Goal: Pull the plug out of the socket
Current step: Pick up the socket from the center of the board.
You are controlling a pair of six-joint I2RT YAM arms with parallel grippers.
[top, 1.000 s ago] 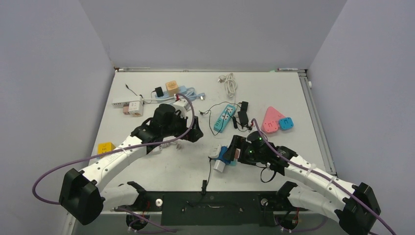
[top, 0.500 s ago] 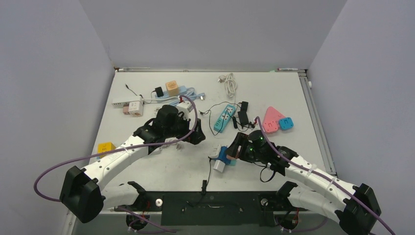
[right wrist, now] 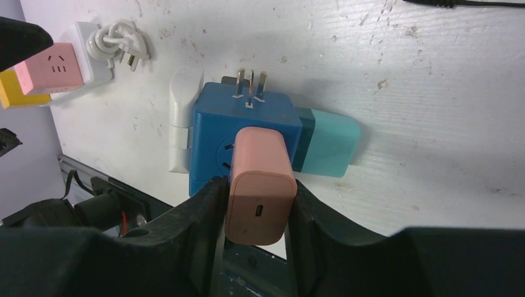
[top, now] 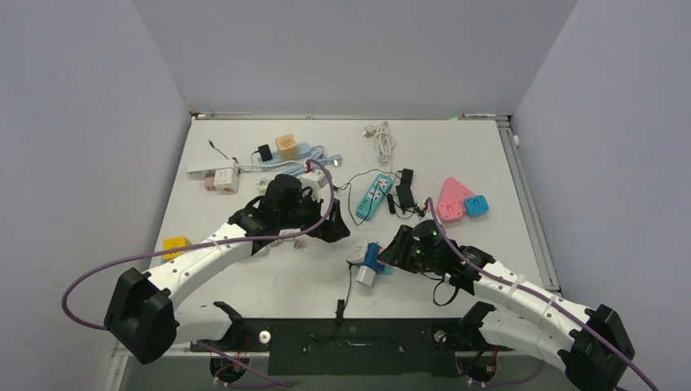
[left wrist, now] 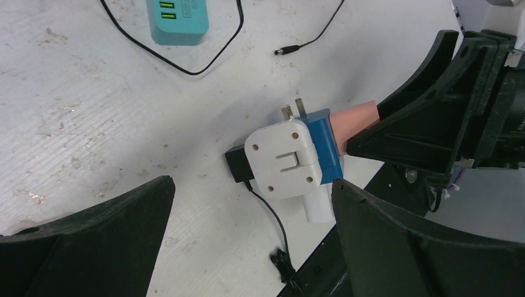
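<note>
Table contents, front centre to rear.
Cube socket [top: 374, 259] lies on the table [top: 489, 155] between the arms. A plug [right wrist: 260, 185] sits in one face, clamped by the right gripper [top: 391, 252]. Flat adapter [right wrist: 184, 120] and second plug [right wrist: 331, 145] sit on opposite side faces. Power strip [top: 372, 195] lies behind, triangular socket [top: 453, 198] to its right, coiled cable [top: 384, 138] rearmost.

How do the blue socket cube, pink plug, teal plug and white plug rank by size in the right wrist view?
1. blue socket cube
2. pink plug, though nearest the camera
3. teal plug and white plug: too alike, white partly hidden
</note>
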